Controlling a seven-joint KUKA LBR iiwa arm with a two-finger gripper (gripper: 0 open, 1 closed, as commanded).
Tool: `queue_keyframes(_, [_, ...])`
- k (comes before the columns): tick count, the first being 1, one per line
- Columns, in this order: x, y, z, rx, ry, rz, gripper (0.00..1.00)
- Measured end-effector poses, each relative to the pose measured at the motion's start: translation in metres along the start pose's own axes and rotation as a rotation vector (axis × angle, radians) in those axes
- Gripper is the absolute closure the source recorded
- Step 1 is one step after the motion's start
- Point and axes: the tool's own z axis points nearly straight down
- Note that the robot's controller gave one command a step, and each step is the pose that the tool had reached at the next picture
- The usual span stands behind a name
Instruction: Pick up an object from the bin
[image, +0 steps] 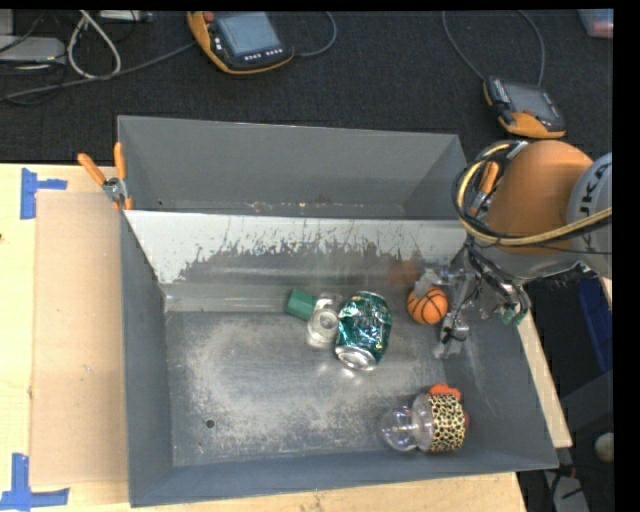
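My gripper (452, 335) hangs low at the bin's right side, close to the right wall. Just to its left, touching or nearly touching it, lies a small orange ball (427, 306) with dark seams like a basketball. Further left, in the middle of the bin, lies a crushed green can (362, 328), open end toward the front. A small clear bottle with a green cap (312, 311) leans against the can's left side. In front of the gripper, near the front wall, a leopard-print container (435, 422) with a clear end and an orange cap lies on its side.
The arm, with its orange cover and cables, comes in over the bin's right rim. The bin's right wall slopes up directly beside the gripper. Bare scuffed floor spreads across the left half of the bin.
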Motion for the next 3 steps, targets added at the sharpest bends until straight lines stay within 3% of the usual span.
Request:
queue_keyframes(1, [-0.001,0.001,-0.005,0.001,-0.007,-0.004,0.00])
queue_keyframes(2, [-0.010,-0.015,0.036,-0.011,-0.018,0.183,0.00])
queue_keyframes(3, [-0.015,-0.013,0.045,-0.008,-0.036,0.128,0.00])
